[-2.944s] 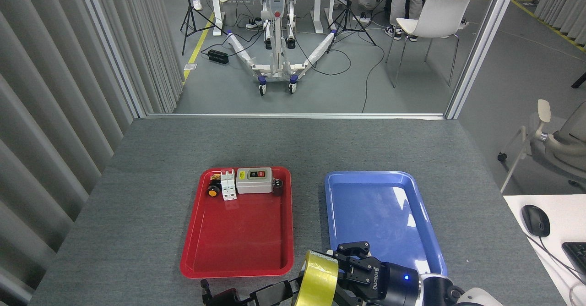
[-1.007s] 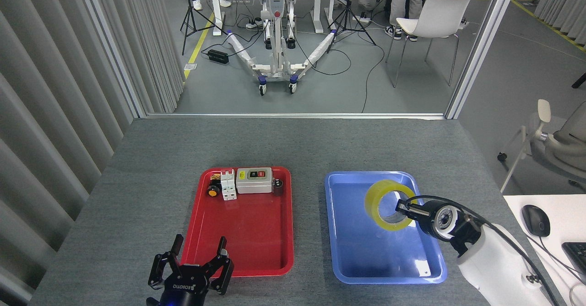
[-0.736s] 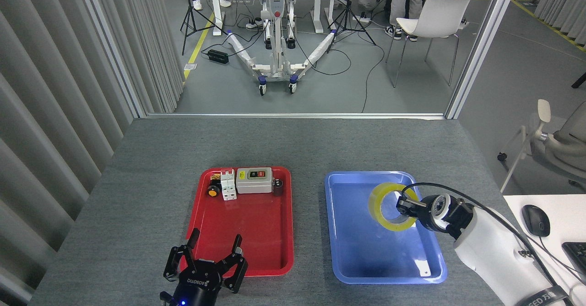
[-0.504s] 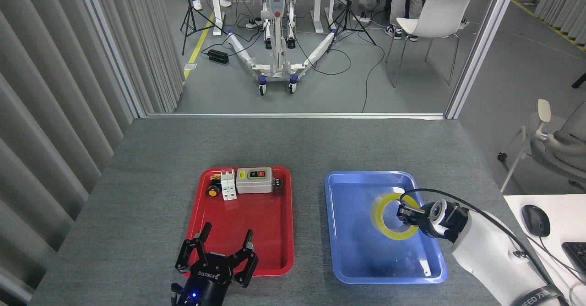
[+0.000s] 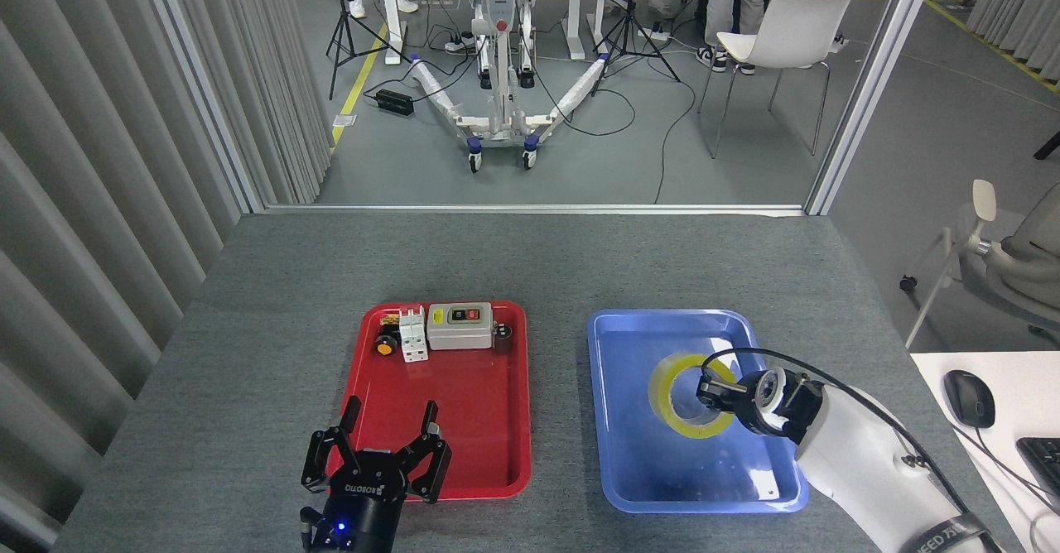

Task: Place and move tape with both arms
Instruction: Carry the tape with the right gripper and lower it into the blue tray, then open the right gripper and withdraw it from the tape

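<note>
Tape: the wide roll of translucent yellow packing tape (image 5: 686,396) sits tilted inside the blue plastic tray, about centred left to right and about midway between far and near rims; whether its lower edge touches the tray floor cannot be told.
Right hand: the black right hand (image 5: 714,391) at the end of the white-cased right arm (image 5: 865,470) reaches in from the tabletop's near right corner; it is clamped on the right side of the roll's ring, with dark fingers (image 5: 710,389) reaching into the roll's hollow.
Blue tray: the blue rectangular tray (image 5: 623,470) lies on the right of the grey felt-covered tabletop (image 5: 248,354), closer to the near edge; only the roll is in it.
Red tray: the red rectangular plastic tray (image 5: 505,420) lies just left of the blue one, apart from it.
Red tray contents: along its far rim stand a grey switch box with red and green buttons (image 5: 459,326), a white breaker-like block (image 5: 412,334), a small yellow-and-black round button part (image 5: 384,344) and a small dark part (image 5: 502,334).
Left hand: the black left hand (image 5: 389,444) marked ROBOTIQ, with a blue light, hovers over the near left corner of the red tray, its fingers spread apart and holding nothing.
</note>
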`<action>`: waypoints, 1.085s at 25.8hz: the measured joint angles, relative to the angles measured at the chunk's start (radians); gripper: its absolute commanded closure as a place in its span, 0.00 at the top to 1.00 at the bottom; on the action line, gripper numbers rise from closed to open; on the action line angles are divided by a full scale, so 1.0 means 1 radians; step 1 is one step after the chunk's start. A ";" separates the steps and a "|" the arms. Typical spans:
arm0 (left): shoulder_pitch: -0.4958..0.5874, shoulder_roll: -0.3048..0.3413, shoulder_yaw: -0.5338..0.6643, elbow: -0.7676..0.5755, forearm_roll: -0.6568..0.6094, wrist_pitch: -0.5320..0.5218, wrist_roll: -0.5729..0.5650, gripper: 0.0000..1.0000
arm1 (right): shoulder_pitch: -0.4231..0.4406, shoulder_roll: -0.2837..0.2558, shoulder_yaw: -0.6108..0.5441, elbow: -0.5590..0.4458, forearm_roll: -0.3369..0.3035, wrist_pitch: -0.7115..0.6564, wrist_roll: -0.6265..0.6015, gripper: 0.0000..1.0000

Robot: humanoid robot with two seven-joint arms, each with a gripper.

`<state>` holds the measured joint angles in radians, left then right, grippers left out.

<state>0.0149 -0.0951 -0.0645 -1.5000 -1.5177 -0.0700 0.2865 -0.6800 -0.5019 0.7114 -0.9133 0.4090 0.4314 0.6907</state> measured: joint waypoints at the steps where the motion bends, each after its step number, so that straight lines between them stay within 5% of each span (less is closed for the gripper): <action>1: 0.000 -0.001 -0.002 -0.004 0.001 0.001 0.000 1.00 | 0.000 0.004 0.000 0.004 0.001 -0.001 0.000 0.38; 20: 0.021 0.003 -0.021 -0.011 0.002 0.043 -0.008 1.00 | 0.009 0.023 -0.002 0.013 0.013 -0.020 -0.035 0.46; 28: 0.021 0.001 -0.020 -0.015 0.002 0.047 -0.014 1.00 | 0.051 0.010 -0.111 -0.050 0.154 -0.089 -0.088 0.75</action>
<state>0.0356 -0.0945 -0.0845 -1.5147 -1.5153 -0.0226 0.2725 -0.6290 -0.4918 0.6002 -0.9636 0.5630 0.3423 0.6023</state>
